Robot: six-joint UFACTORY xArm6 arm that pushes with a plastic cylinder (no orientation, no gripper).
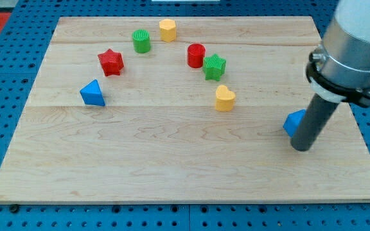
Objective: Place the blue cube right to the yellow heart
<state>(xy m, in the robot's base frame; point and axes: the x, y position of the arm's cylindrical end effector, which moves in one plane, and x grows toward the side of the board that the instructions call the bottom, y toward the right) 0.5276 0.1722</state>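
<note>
While my tip touches the blue cube, the glossy yellow heart sits apart

No text, label, brand or number can be read anywhere

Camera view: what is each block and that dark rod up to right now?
Blue cube: at the view's right, partly hidden by the rod.
My tip: down on the board, right beside the blue cube.
Yellow heart: flat, alone mid-board.
Blue triangular block: alone at the view's left.
Red star: untouched.
Green star: close beside the red cylinder.
</note>
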